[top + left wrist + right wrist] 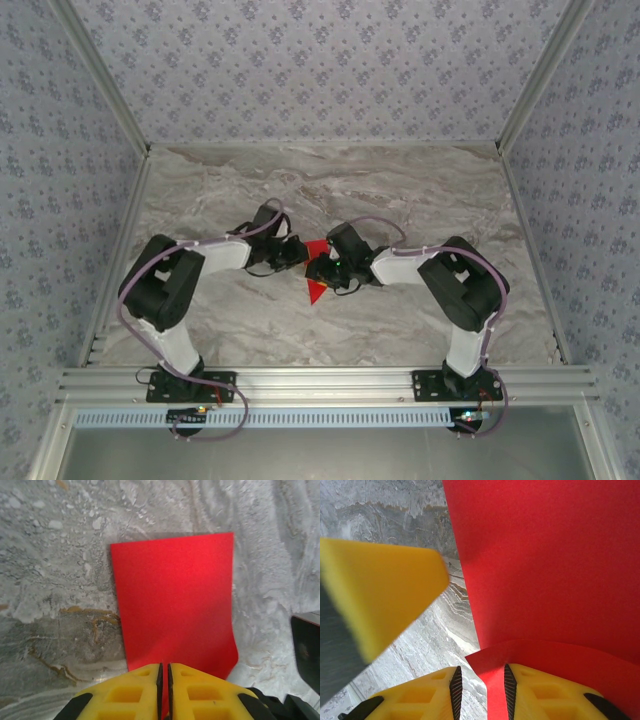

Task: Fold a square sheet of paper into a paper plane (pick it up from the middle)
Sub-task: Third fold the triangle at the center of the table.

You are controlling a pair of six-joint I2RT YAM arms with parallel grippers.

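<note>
The bright red square sheet of paper (pixel 175 600) sits at the middle of the grey marbled counter (pixel 400 180), one edge under the left gripper's (pixel 165 667) near-closed fingers (pixel 130 690). The right gripper's (pixel 481 674) fingers stand slightly parted around a raised edge. A firm left pinch should stop the sheet sliding.

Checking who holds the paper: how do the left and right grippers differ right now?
The left gripper has its jaws nearly closed over an edge of the square sheet of paper; the right gripper has its jaws apart, with marble showing in the gap. Ahead of the left gripper the sheet lies flat; at the right gripper a raised flap sits between the jaws, against one. Both have yellow fingers at the same sheet.
</note>
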